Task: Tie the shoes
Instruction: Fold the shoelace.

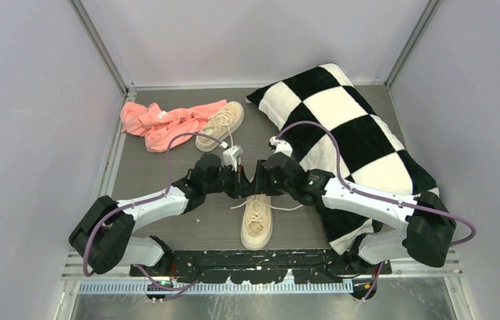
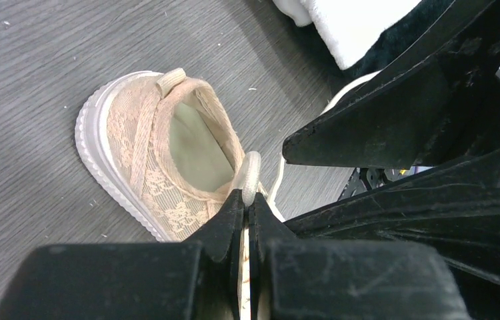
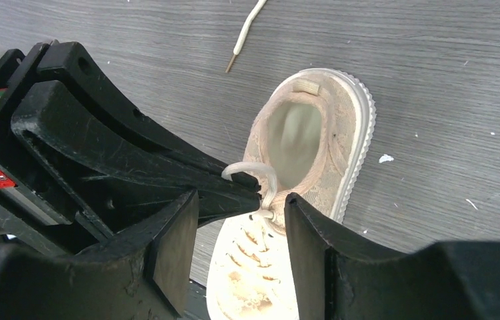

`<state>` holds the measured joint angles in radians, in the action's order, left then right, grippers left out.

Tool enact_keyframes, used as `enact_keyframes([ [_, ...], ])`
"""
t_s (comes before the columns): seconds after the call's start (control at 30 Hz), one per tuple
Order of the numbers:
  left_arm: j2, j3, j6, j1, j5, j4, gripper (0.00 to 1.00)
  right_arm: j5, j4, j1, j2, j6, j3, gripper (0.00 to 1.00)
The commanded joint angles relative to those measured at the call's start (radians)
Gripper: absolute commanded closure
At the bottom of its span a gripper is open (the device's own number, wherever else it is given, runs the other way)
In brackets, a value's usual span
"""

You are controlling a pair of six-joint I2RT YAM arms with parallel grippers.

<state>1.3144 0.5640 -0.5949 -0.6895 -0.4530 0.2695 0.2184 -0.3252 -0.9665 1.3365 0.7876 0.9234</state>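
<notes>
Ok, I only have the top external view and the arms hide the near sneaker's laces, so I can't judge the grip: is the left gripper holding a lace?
Observer: Yes, the left gripper is shut on a lace loop by the near sneaker's opening.
Operator: And the right one?
Observer: The right gripper is open, the loop between its fingers.
Operator: Any loose end?
Observer: One lace end lies on the table past the heel.

Beige sneaker (image 3: 341, 133) on table (image 3: 434, 40), lace loop (image 3: 251, 167) seemingly pinched by left gripper (image 3: 253, 193), right gripper (image 3: 241, 208) jaws apart

the shoes (image 1: 257, 223) are beige, cloth (image 1: 157, 123) pink, pillow (image 1: 347, 127) black-and-white checkered.
</notes>
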Motion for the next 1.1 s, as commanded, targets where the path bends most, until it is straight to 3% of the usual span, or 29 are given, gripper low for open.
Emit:
enact_keyframes([
  [0.0, 0.009, 0.003, 0.012, -0.007, -0.066, 0.068, 0.99, 0.067, 0.091, 0.026, -0.068, 0.061, -0.017, 0.46],
  [0.17, 0.014, -0.001, 0.015, -0.007, -0.073, 0.082, 1.00, 0.090, 0.131, 0.043, -0.117, 0.087, -0.066, 0.47],
  [0.7, 0.028, 0.019, 0.033, -0.009, -0.076, 0.068, 0.99, -0.056, 0.133, 0.052, 0.000, 0.088, -0.038, 0.47],
  [0.9, 0.043, 0.032, 0.034, -0.009, -0.085, 0.075, 1.00, -0.055, 0.143, 0.053, -0.010, 0.092, -0.064, 0.56],
  [1.07, 0.048, 0.035, 0.028, -0.008, -0.081, 0.071, 0.99, -0.049, 0.146, 0.052, -0.009, 0.094, -0.068, 0.72],
])
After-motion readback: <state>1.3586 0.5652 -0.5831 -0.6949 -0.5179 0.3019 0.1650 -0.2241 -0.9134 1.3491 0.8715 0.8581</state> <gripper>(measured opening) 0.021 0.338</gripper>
